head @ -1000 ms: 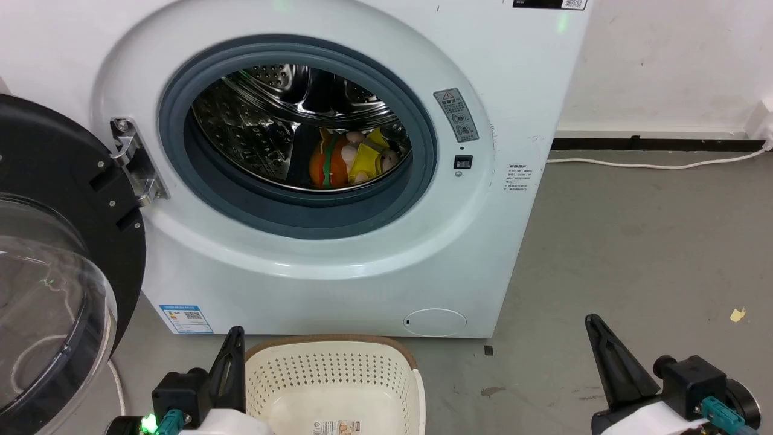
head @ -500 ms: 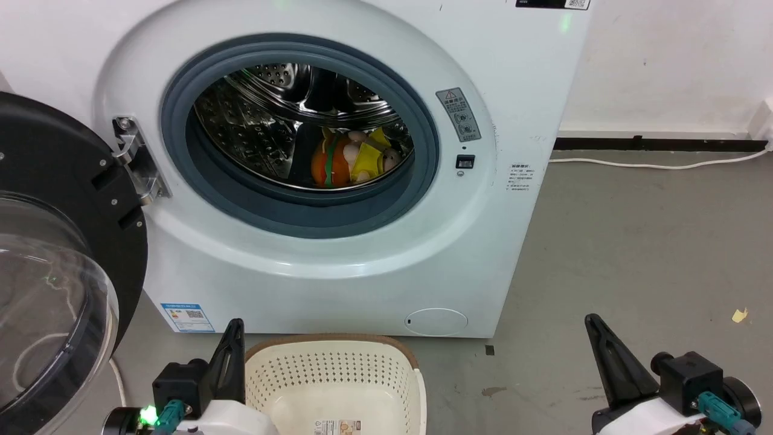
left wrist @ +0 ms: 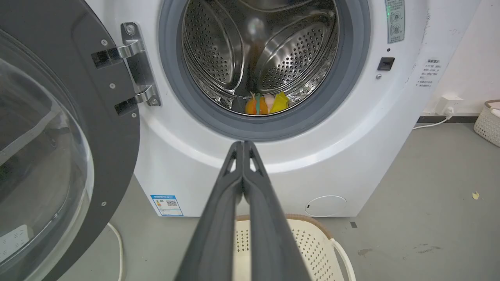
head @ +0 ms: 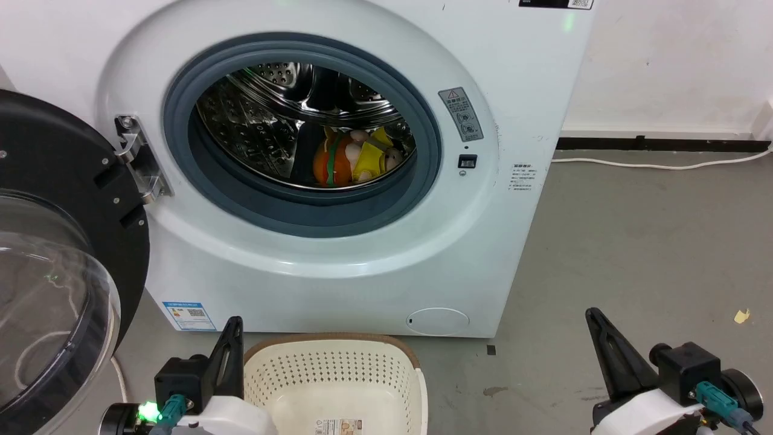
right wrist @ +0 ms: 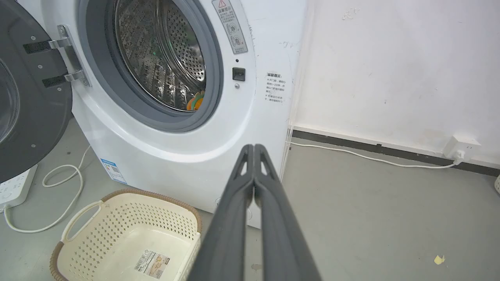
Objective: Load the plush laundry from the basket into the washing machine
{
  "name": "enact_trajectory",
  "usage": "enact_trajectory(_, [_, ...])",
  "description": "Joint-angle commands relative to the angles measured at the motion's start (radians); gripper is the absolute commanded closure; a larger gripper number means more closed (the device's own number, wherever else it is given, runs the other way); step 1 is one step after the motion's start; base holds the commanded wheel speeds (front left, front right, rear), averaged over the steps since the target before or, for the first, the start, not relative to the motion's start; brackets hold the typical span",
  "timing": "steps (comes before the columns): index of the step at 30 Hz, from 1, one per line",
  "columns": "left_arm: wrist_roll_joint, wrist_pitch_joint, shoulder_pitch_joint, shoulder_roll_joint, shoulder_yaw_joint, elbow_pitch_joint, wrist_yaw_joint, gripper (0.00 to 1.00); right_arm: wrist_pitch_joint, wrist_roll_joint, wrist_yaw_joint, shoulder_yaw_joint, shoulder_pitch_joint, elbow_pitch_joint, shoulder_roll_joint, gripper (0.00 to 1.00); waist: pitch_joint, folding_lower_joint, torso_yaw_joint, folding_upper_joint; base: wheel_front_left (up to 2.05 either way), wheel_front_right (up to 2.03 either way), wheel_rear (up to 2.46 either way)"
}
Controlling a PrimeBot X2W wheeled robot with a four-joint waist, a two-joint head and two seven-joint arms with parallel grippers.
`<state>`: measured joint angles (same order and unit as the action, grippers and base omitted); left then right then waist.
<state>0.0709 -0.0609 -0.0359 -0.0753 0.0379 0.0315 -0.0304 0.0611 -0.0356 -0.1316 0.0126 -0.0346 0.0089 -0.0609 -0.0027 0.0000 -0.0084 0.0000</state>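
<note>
Left end effector (left wrist: 243,144) and right end effector (right wrist: 254,147) are pinched closed, empty (plush laundry (head: 353,158) sits in the washing machine (head: 338,284)).

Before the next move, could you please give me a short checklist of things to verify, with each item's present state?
1. Is the plush laundry inside the washing machine? Ok: it lies at the bottom of the drum, behind the grey ring.
2. Is the basket emptied? Ok: its visible bottom bears just a label.
3. Is the left claw free? Ok: shut on nothing.
4. Is the right claw free? Ok: shut on nothing.
5. Is the door free to close? Cannot tell: it stands wide open, and a white cable lies below it.
</note>
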Motion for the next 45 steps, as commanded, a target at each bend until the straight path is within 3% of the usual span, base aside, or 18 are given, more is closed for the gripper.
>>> enact_trajectory(1, [-0.012, 0.008, 0.019, 0.006, -0.008, -0.009, 0.009, 1.00, -0.008, 0.008, 0.001, -0.003, 0.015, -0.005, 0.006, 1.00, 0.000, 0.0000, 0.001, 0.0000, 0.00, 0.00, 0.00])
enact_trajectory(45, [-0.071, 0.061, 0.036, 0.025, -0.038, -0.032, 0.030, 1.00, -0.061, 0.036, 0.001, -0.013, 0.035, -0.009, 0.011, 1.00, 0.003, 0.0000, 0.008, 0.0000, 0.00, 0.00, 0.00])
